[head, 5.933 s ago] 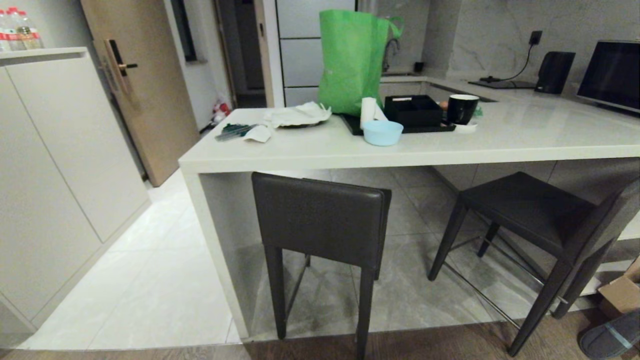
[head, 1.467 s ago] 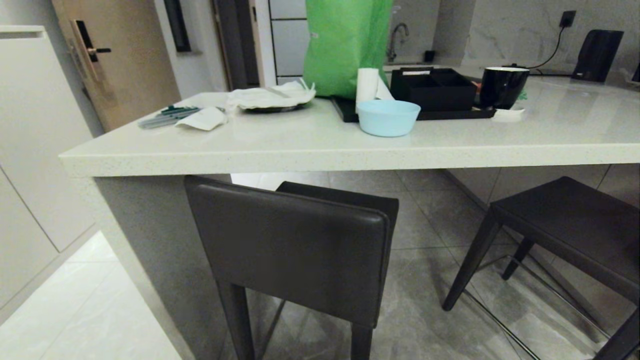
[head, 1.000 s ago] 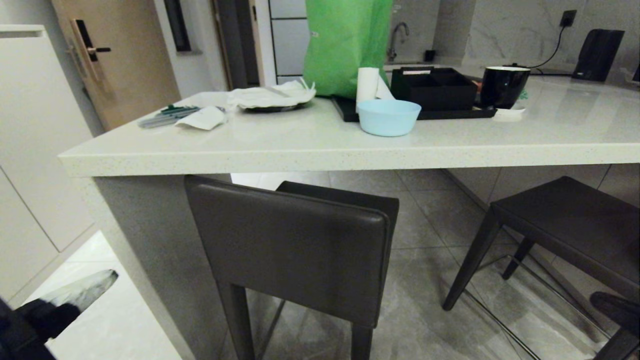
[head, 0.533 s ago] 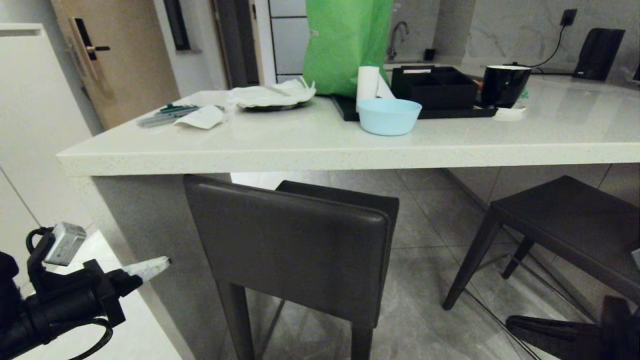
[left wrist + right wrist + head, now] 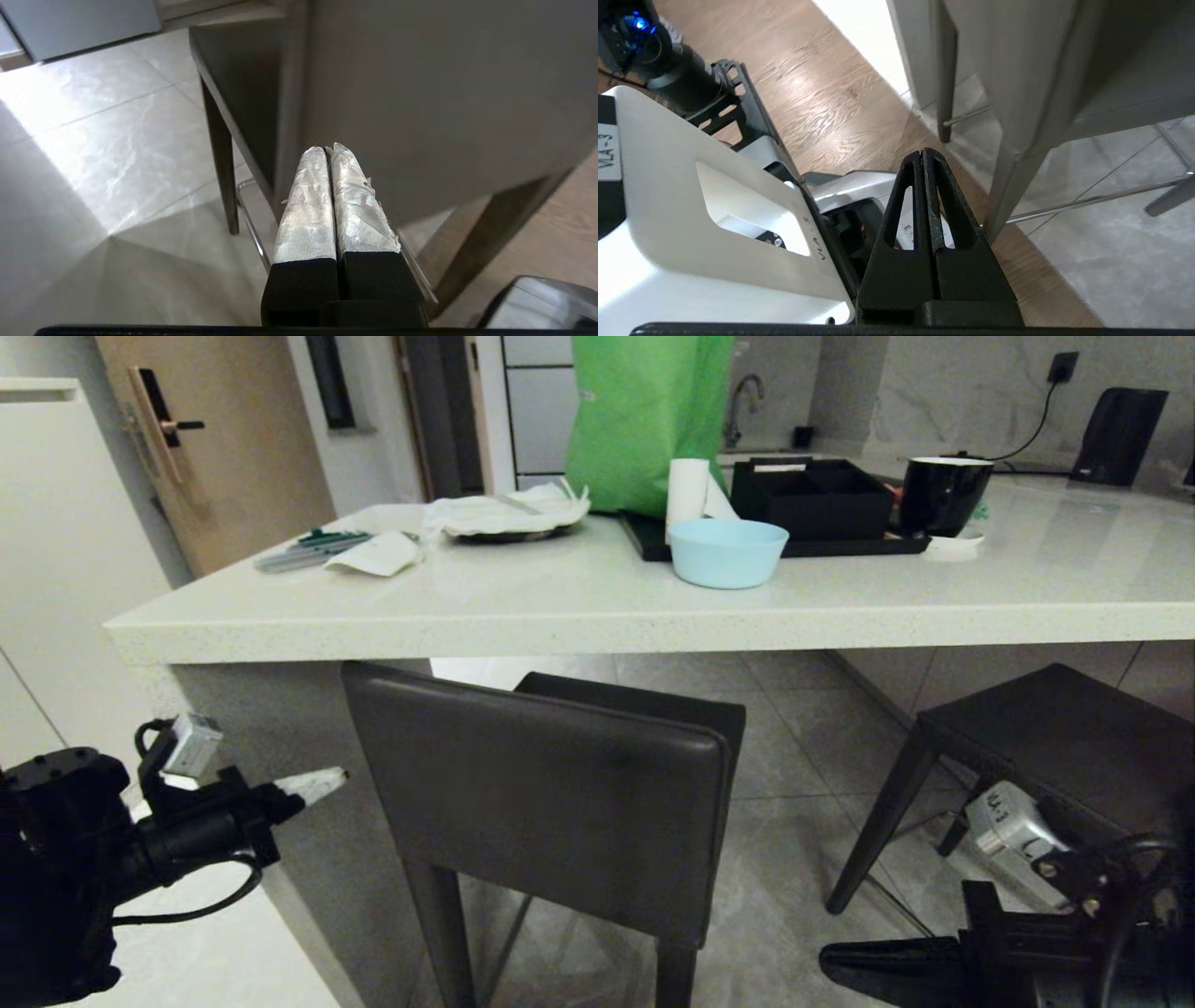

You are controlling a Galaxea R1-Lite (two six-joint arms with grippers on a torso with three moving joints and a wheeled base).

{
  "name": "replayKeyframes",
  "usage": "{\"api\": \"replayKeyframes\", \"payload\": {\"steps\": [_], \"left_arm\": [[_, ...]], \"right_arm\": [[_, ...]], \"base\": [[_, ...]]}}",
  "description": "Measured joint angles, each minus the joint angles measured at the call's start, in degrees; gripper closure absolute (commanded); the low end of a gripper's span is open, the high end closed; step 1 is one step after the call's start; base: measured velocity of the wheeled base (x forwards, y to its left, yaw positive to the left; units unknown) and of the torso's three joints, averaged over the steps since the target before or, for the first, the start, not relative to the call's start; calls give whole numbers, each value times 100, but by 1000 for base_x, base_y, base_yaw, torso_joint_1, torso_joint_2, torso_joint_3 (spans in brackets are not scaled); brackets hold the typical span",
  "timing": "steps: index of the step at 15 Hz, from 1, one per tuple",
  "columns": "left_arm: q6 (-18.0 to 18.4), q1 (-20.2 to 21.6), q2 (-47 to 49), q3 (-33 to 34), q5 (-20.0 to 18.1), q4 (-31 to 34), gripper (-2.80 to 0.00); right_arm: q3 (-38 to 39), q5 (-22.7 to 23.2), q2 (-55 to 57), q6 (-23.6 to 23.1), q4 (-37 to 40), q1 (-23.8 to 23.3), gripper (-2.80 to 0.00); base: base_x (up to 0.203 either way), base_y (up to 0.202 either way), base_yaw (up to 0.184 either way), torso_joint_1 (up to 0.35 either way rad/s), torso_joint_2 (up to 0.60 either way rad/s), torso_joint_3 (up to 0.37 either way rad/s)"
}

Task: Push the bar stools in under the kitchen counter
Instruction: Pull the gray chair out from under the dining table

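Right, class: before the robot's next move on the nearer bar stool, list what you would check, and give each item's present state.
1. Left gripper shut for pushing: ok.
2. Right gripper shut: ok.
3. Left gripper touching the near stool backrest: not ok, apart from its edge.
4. Near stool fully under the kitchen counter: not ok, backrest stands out.
5. Second stool tucked in: not ok, angled out.
6. Floor beneath the counter free of obstacles: cannot tell.

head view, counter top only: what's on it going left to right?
Green pens → folded white paper → plate with crumpled napkin → green bag → light blue bowl → black compartment box → black mug → black kettle.
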Motion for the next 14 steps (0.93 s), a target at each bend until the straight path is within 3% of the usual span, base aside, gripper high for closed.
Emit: {"api": "replayKeyframes", "payload": {"steps": [5,11,14], "left_arm": [[-59,-173,511,-906,10,0,0],[-155,-118,825,-1578,45,39,0],[-167,-171,924,-1830,49,233,0]], "right_arm": [[-421,11,559,0,-26,74,0],[-840,-79,1441,16,-714,333,0],[-937,-379,1895,30,-956,590,0]], "base": [[0,0,0,0,0,0],[0,0,0,0,0,0],[0,0,0,0,0,0]]}}
